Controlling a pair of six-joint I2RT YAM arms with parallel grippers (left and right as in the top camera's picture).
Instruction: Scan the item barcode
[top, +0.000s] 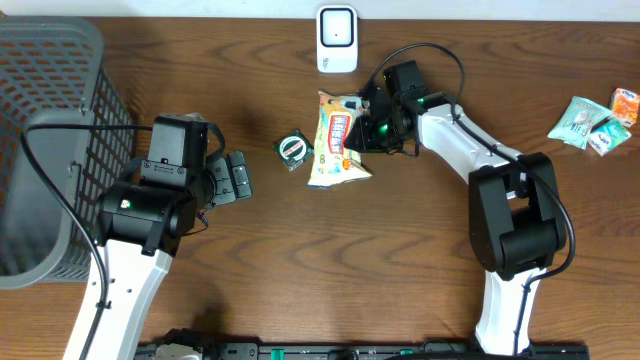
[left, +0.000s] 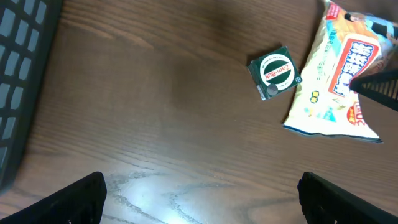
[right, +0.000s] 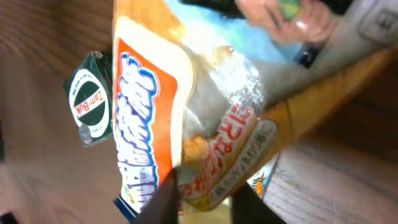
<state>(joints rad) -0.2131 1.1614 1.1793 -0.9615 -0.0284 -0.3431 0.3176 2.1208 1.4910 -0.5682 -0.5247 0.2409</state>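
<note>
The snack packet lies near the middle of the counter, printed face up, its long side running away from the robot. No barcode shows on the face in view. The right hand is at the packet's upper right edge. In the right wrist view its two dark fingers sit close together on either side of the packet's rim, closing on it. So the grasp is still being made. Whether the packet has left the counter at all is hard to tell, since the wrist view is blurred and the overhead view shows it much as if lying flat.

A green tin sits just beside the packet's left edge, apart from the grip. The white scanner stands at the far edge of the counter, near the packet's top end.

By my reading the task is at an early stage: the item is about to be gripped, but it is not yet raised, turned or presented to the scanner.

The left hand hovers wide open and empty over bare counter, between the tin and the grey basket.
</note>
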